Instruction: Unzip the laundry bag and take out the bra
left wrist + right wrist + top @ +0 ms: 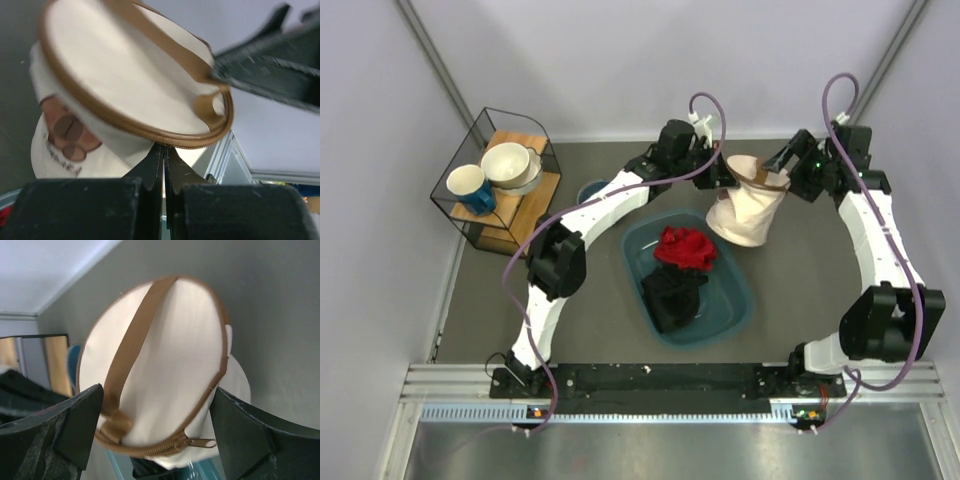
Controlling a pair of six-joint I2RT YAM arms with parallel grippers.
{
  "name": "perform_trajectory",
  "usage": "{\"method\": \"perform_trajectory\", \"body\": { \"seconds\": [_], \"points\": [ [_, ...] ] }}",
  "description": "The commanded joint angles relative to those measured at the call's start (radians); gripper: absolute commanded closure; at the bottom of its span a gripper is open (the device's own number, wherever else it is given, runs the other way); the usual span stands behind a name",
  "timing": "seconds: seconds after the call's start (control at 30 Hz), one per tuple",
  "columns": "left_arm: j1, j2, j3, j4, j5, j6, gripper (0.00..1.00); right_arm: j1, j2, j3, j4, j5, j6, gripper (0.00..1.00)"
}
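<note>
The cream laundry bag (748, 210) hangs lifted above the table, its brown-zippered lid (165, 355) tilted up. My left gripper (718, 172) is shut on the bag's brown rim (165, 141) from the left. My right gripper (782, 160) is open at the bag's right side, its fingers straddling the lid without touching it in the right wrist view (157, 392). The zipper pull (200, 442) hangs at the lid's lower edge, and the zipper looks closed. The bra is hidden.
A teal plastic tub (735, 310) under the bag holds a red cloth (685, 247) and a black cloth (672, 292). A wire-frame shelf (455, 170) at the left holds a blue mug (470, 188) and a cream bowl (510, 165).
</note>
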Motion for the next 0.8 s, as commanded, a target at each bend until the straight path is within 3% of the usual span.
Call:
{"method": "perform_trajectory", "body": {
  "seconds": [0.0,0.03,0.2,0.4,0.53,0.77],
  "points": [
    [0.011,0.035,0.019,0.063,-0.012,-0.025,1.00,-0.004,-0.136,-0.143,-0.022,0.096,0.019,0.12],
    [0.010,0.035,0.016,0.065,-0.009,-0.025,1.00,-0.002,-0.148,-0.165,-0.026,0.116,0.026,0.07],
    [0.008,0.030,0.003,0.066,-0.007,-0.019,1.00,-0.011,-0.250,-0.234,-0.036,0.248,0.088,0.04],
    [0.008,0.024,0.009,0.088,-0.023,-0.037,1.00,-0.022,-0.334,-0.174,-0.086,0.357,0.128,0.01],
    [0.008,0.021,0.009,0.105,-0.044,-0.062,1.00,-0.022,-0.363,-0.210,-0.080,0.273,0.236,0.01],
    [-0.008,0.024,0.018,0.112,-0.046,-0.074,1.00,0.004,-0.411,-0.467,0.163,0.080,0.512,0.03]
  ]
}}
